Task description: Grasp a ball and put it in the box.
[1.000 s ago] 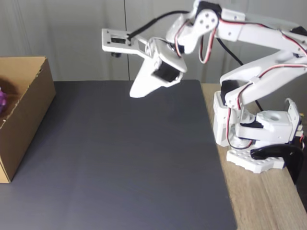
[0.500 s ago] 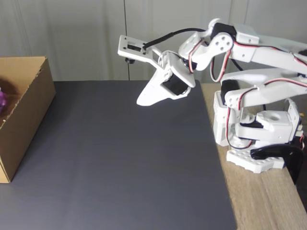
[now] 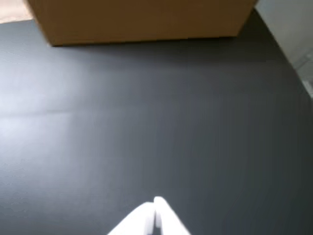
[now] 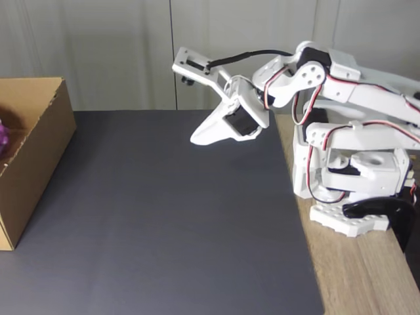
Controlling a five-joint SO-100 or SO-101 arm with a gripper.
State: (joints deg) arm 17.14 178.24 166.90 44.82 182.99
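One sliver of the purple ball (image 4: 2,136) shows at the left edge of the fixed view, inside the box (image 4: 39,141), which stands on the dark mat (image 4: 164,216) covering the bench (image 4: 361,275). Well apart to the right, the gripper (image 4: 195,139) hangs in the air above the mat's far edge, its white jaws clenched together with nothing between them. In the wrist view the box (image 3: 142,19) lies ahead, across bare mat.
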